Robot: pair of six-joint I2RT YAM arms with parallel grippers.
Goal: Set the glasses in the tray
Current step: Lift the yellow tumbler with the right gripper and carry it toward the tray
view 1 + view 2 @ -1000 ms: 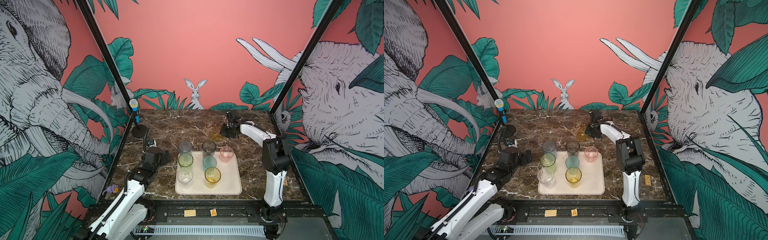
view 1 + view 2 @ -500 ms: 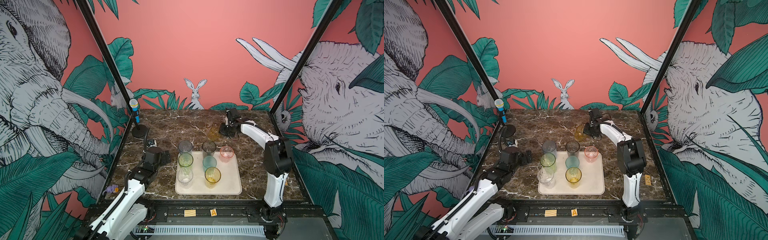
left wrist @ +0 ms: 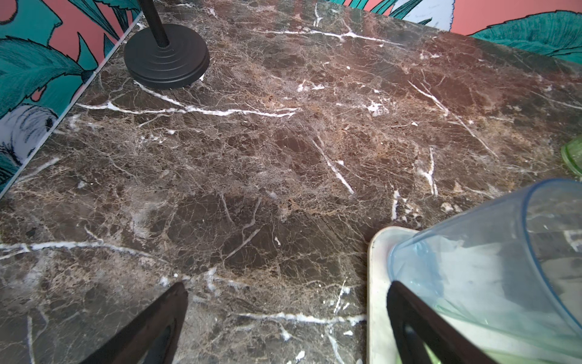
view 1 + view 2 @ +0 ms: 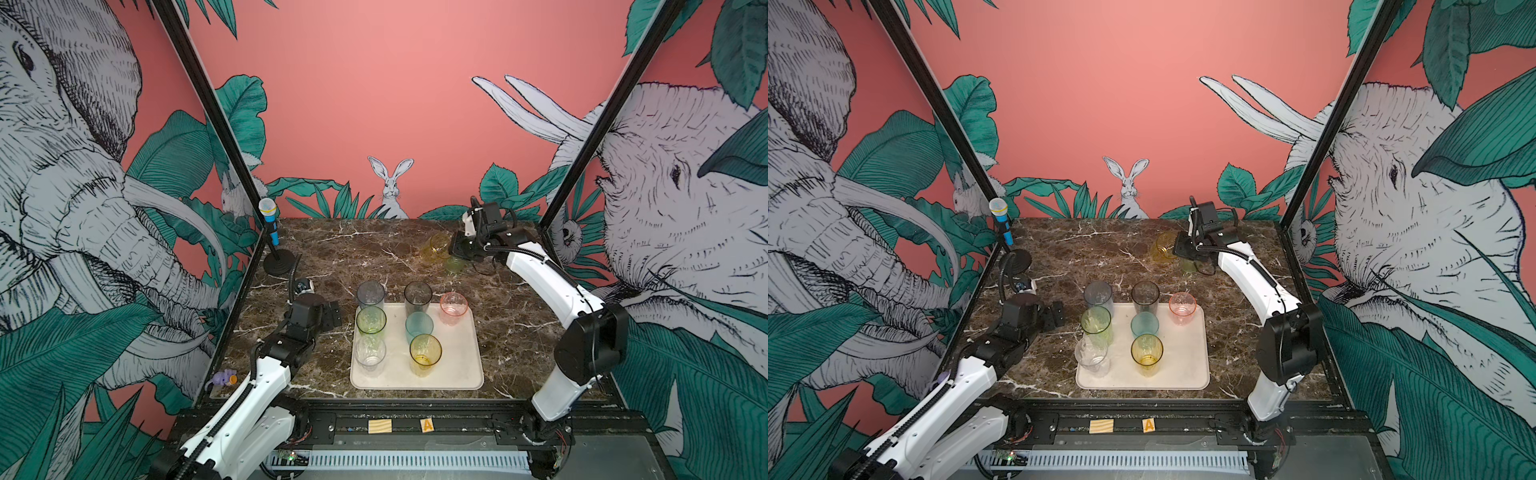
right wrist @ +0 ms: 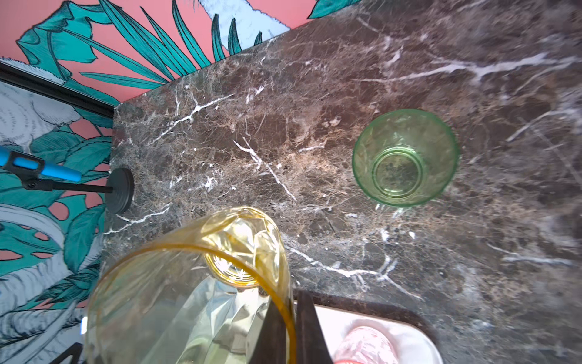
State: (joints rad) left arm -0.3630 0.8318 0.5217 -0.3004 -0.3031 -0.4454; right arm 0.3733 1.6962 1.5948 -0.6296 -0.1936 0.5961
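Note:
The cream tray (image 4: 461, 368) (image 4: 1187, 370) lies at the table's front middle and holds several glasses, among them a grey-blue one (image 4: 370, 294) (image 3: 488, 252), a smoky dark one (image 4: 418, 296) and a pink one (image 4: 454, 307) (image 5: 365, 346). At the back right, my right gripper (image 4: 457, 249) (image 5: 291, 302) is shut on the rim of a yellow glass (image 4: 436, 248) (image 4: 1165, 247) (image 5: 189, 299), which hangs tilted above the marble. A short green glass (image 4: 455, 264) (image 5: 404, 157) stands on the table just beside it. My left gripper (image 4: 332, 318) (image 3: 286, 293) is open and empty, left of the tray.
A blue microphone on a black stand (image 4: 272, 232) with a round base (image 3: 167, 60) stands at the back left corner. Black frame posts (image 4: 573, 166) rise at the table's sides. Two small wooden blocks (image 4: 380, 427) sit on the front rail. A purple toy (image 4: 224, 377) lies at the front left corner.
My right gripper has risen a little with the yellow glass, which leaves the short green glass showing below it. The left arm has not moved.

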